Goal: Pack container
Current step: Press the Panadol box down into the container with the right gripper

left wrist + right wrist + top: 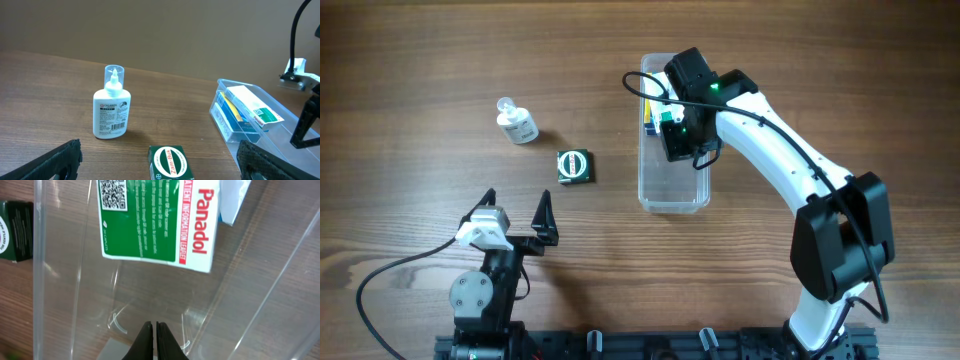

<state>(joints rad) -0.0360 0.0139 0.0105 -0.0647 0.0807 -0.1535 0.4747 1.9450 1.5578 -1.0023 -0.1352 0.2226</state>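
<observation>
Tabletop [420, 60], container [646, 188] half under right arm [770, 140]

The right arm [770, 140] is made of white rounded shells joined by black housings, and a thin black cable [790, 135] is led along it. A small green light [715, 88] is seen on its black wrist block. The left arm [500, 270] is black, with a grey round disc [472, 296] at its base and a white part [483, 235] at the wrist. The fingers [546, 215] of the left gripper [518, 197] are black and pointed.
</observation>
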